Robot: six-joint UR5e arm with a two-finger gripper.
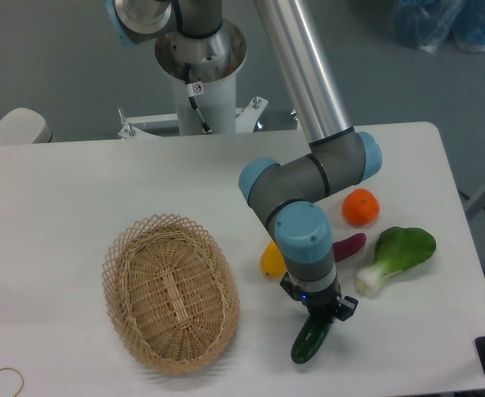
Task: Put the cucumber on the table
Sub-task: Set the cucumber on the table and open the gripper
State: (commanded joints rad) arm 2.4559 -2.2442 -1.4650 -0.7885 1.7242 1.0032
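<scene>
— Cucumber (310, 341), dark green and glossy, hangs tilted from the gripper (318, 309), its free lower end down near the white table (60, 190), close to the front edge. Why held so?

— Fingers are clamped on its upper end, so the slim body slants below the wrist. Whether the tip touches the tabletop cannot be told from where we stand. I judge release has not begun.

— And the surroundings?

— Woven wicker basket (170, 292), oval and open-weave, sits well to the left, apart from the arm. Yellow vegetable (271, 258), smooth, lies half hidden behind the wrist. Purple vegetable (348, 246), round orange fruit (361, 207) and leafy bok choy (397, 255) with its white stalk lie to the right.
</scene>
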